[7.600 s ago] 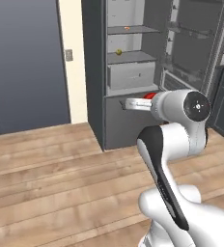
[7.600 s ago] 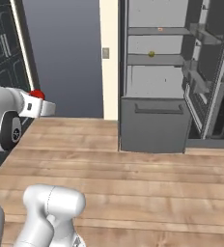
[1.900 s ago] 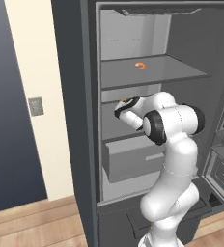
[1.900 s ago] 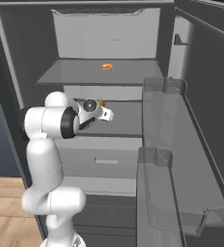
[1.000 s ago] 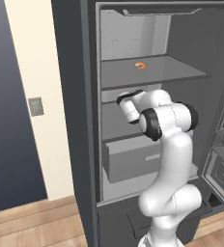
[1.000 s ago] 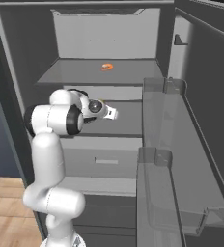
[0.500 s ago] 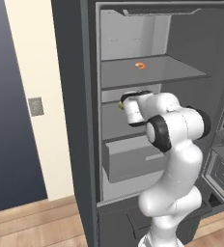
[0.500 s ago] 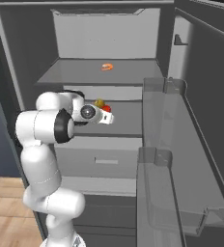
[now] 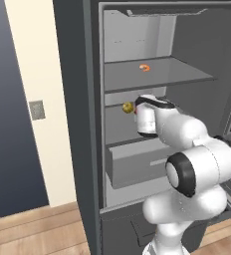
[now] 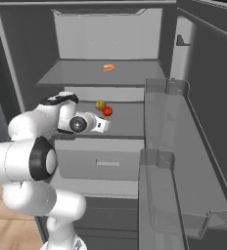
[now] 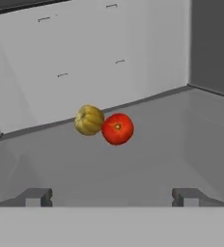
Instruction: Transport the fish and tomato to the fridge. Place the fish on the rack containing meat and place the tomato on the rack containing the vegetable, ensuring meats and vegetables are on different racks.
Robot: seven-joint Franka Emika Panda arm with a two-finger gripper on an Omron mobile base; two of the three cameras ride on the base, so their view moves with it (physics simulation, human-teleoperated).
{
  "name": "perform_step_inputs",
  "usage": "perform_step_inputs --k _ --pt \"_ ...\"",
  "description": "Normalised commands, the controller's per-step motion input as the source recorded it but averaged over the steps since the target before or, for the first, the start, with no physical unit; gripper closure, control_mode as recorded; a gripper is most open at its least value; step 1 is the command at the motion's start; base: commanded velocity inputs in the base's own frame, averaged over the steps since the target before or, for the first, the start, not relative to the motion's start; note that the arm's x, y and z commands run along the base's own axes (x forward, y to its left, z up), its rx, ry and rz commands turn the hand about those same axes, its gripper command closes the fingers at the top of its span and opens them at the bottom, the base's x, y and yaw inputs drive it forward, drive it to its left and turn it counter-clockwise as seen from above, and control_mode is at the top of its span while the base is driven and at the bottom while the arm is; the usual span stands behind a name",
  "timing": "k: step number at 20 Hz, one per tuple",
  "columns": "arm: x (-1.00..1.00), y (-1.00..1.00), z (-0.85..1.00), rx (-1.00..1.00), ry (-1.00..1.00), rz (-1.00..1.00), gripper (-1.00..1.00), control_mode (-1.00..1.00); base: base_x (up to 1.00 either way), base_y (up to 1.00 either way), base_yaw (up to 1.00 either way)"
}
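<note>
The small glossy red tomato [image 11: 118,129] is seen resting on the middle shelf [image 11: 147,159] of the tall dark grey fridge [image 10: 17,63], and its little brown stem scar is turned toward the hand camera. It is pressed right up against the ribbed yellow-green round vegetable [image 11: 89,120], which sits just behind it, toward the pale back wall. From the right base view the same pair is picked out, tomato [image 10: 107,111] beside vegetable [image 10: 101,105], on the shelf above the pull-out drawer [image 10: 98,161]. One shelf higher, the tiny orange-pink curled meat [image 10: 108,67] is found lying alone. The white arm's two-finger gripper [image 11: 113,197] is held level with the middle shelf, its dark fingertips [image 11: 34,197] spread wide apart, nothing clasped between them, the tomato lying clear ahead. No writing or label can be read anywhere.
</note>
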Motion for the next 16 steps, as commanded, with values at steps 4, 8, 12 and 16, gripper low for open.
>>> perform_step_inputs --k 4,8,12,16 --pt "-1.00 -0.04 0.93 0.03 0.07 0.00 -1.00 -1.00 0.00 0.00 0.00" --pt "-0.98 -0.09 1.00 0.04 0.12 0.00 -1.00 -1.00 0.00 0.00 0.00" --pt "-0.89 -0.09 1.00 0.08 0.18 0.00 -1.00 -1.00 0.00 0.00 0.00" --pt "-0.71 -0.06 1.00 0.12 0.20 0.00 -1.00 -1.00 0.00 0.00 0.00"
